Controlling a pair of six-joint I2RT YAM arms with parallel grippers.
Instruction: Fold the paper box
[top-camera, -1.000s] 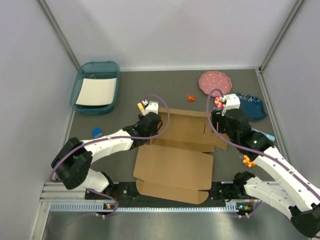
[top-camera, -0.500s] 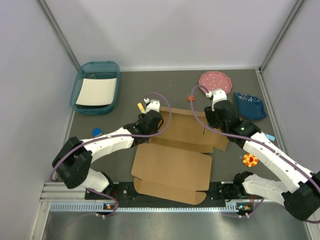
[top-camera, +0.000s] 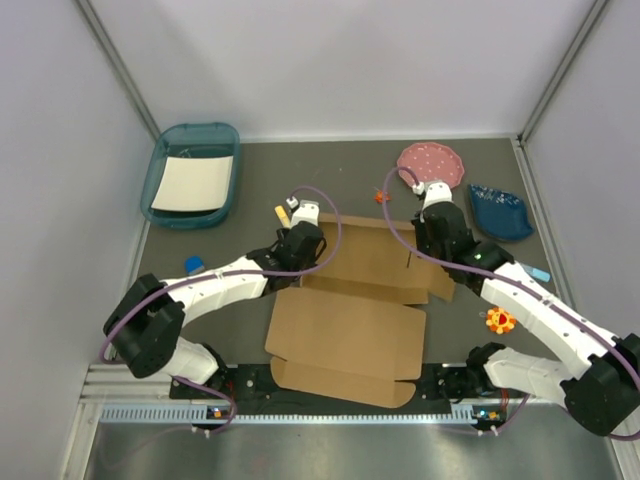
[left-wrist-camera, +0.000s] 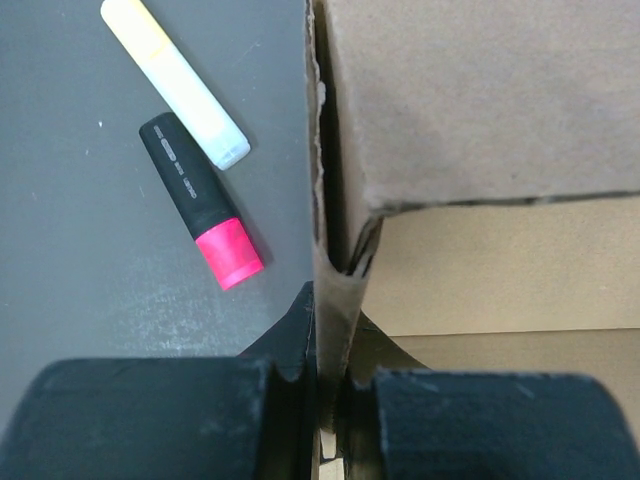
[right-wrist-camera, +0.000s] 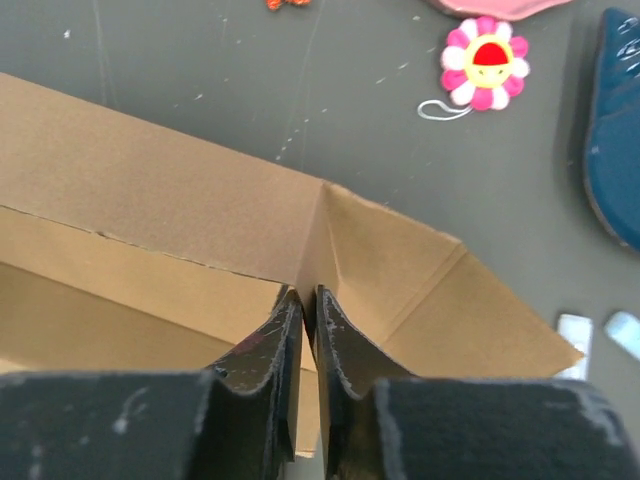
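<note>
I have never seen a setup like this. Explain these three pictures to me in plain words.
Two white robot arms stand at the near edge of a dark table. The wide picture looks down from above; the other two come from a camera on each arm's wrist. Between the arms lies the paper box, brown cardboard, half folded. The left claw pinches an upright wall on its left side; the right claw pinches a wall at the far right corner. Around it lie a teal tray, a pink plate, a blue dish, two markers and a flower toy.
</note>
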